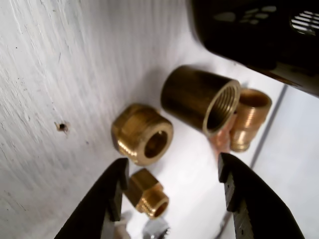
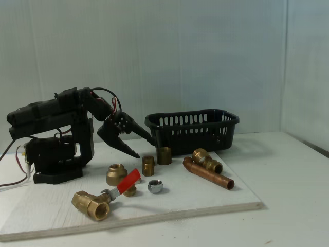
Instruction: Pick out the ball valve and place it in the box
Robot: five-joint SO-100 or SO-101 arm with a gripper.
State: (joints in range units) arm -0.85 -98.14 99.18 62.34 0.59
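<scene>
The ball valve (image 2: 93,203) lies at the front left of the white board in the fixed view. Its brass body points toward the camera and its red lever handle (image 2: 128,180) angles up to the right. My gripper (image 2: 144,147) hangs open above and behind the valve, with nothing between its fingers. The box (image 2: 193,131), a black slotted basket, stands behind the board to the right of the gripper. In the wrist view my gripper (image 1: 172,165) spreads its black fingers (image 1: 107,199) over small brass fittings, and the box's (image 1: 259,35) dark wall fills the top right.
Loose brass parts lie on the board (image 2: 61,216): a wide nut (image 1: 142,133) (image 2: 117,174), a threaded sleeve (image 1: 199,98) (image 2: 164,155), a small fitting (image 1: 147,194) (image 2: 148,165), a silver nut (image 2: 155,186), and a brass elbow (image 2: 206,159) on a copper pipe (image 2: 211,176). The arm's base (image 2: 56,159) stands at the left.
</scene>
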